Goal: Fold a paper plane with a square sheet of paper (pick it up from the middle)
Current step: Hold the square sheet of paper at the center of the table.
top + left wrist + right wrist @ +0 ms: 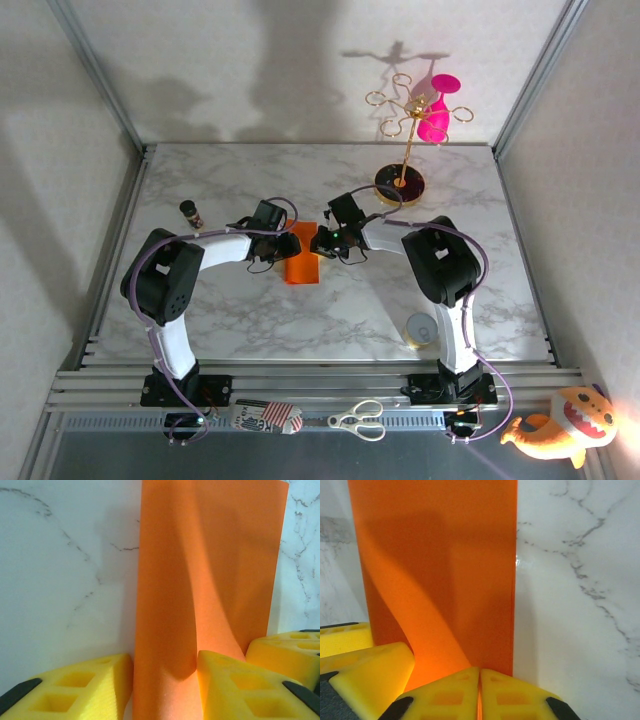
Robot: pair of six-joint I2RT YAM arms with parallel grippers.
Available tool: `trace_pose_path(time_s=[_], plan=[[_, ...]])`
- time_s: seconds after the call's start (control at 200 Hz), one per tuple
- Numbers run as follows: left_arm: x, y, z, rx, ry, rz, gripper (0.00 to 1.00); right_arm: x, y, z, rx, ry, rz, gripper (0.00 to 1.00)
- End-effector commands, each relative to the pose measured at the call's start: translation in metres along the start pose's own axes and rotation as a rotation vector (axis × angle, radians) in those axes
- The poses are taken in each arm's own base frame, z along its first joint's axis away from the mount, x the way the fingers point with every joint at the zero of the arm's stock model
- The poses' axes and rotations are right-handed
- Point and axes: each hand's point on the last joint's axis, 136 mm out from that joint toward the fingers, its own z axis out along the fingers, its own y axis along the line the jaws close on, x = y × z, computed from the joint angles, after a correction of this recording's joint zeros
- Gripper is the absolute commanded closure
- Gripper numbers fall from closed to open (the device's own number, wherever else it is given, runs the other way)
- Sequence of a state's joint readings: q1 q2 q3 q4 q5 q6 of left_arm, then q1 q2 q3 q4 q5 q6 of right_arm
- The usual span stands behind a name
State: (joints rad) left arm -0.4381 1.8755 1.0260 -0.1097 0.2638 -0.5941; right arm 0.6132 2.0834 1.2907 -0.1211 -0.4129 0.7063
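Marble table under me. The square sheet of paper lies mid-table between both wrists, doubled into a narrow strip with one flap curling up. My right gripper is pinched tight on its edge, a sliver of orange between the pads. My left gripper stands half parted, with paper running through the gap.

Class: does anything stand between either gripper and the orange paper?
Nothing visible does. The right gripper is shut on the edge of the paper, and the left gripper is open, straddling it.
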Motion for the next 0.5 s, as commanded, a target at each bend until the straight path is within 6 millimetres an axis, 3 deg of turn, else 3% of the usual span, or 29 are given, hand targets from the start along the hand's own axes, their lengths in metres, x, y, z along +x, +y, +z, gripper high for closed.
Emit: trace_pose_path(time_s=[0.0, 0.165, 0.396, 0.496], plan=[[0.067, 0.092, 0.031, -0.312, 0.190, -0.011, 0.58, 0.029, -0.041, 0.017, 0.143, 0.104, 0.047, 0.91], [0.043, 0.070, 0.017, -0.264, 0.131, -0.006, 0.57, 0.048, -0.071, 0.024, 0.231, 0.153, 0.076, 0.95], [-0.029, 0.034, -0.044, -0.210, -0.075, -0.007, 0.50, 0.069, -0.109, 0.025, 0.347, 0.185, 0.091, 0.98], [-0.044, 0.017, -0.064, -0.156, -0.123, -0.009, 0.50, 0.074, -0.119, 0.026, 0.378, 0.191, 0.092, 0.98]])
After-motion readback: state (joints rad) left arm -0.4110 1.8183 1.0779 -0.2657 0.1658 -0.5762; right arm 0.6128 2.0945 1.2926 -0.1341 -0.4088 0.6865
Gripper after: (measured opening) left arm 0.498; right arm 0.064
